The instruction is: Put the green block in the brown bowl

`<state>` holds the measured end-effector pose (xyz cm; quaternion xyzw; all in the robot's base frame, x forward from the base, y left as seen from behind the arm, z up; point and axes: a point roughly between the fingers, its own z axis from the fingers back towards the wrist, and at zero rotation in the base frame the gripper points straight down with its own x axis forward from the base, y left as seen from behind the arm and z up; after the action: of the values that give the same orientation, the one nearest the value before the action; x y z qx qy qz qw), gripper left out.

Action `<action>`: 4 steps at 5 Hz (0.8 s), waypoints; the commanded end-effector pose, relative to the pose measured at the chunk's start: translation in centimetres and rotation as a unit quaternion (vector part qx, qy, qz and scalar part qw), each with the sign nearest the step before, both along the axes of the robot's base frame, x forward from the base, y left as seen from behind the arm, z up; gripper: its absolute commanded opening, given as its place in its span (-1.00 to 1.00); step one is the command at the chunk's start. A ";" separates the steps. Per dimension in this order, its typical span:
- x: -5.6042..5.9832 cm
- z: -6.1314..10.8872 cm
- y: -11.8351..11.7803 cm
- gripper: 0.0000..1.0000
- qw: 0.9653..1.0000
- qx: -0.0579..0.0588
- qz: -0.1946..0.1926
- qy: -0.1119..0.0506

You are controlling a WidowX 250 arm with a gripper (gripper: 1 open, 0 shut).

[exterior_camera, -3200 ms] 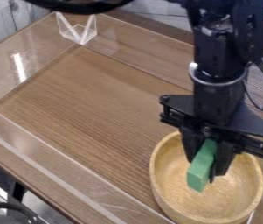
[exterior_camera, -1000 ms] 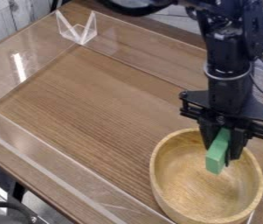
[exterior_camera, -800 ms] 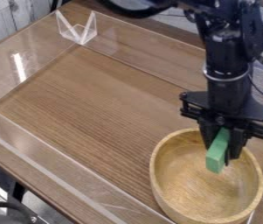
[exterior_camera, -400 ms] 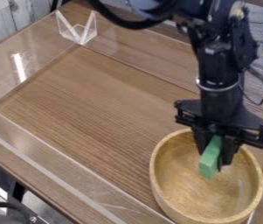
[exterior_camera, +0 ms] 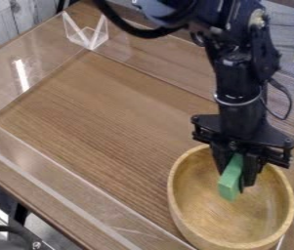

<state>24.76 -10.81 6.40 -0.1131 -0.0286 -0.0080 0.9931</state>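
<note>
The gripper [exterior_camera: 239, 169] is pointing steeply down with its jaws clamped tight on the green block [exterior_camera: 232, 179], which is hanging on end inside the rim of the brown bowl [exterior_camera: 192, 213], lower end seemingly just clear of the bowl floor though contact is hard to tell. Risk: releasing from here, the upright block is likely toppling or bouncing on the hard wood and possibly skidding toward the near rim, or the jaws are pressing it into the bowl and shifting it on the desk [exterior_camera: 104, 107]. Count: one green block, one bowl, one gripper, one clear stand [exterior_camera: 87, 32] far back.
</note>
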 end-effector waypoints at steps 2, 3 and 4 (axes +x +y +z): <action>0.3 0.2 0.4 -1.00 1.000 -0.006 0.007 -0.002; 0.2 0.1 0.5 -1.00 1.000 -0.007 0.007 0.004; 0.1 0.0 0.6 -1.00 1.000 -0.007 0.008 0.010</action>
<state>24.32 -10.32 5.78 -0.1155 -0.0062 -0.0033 0.9933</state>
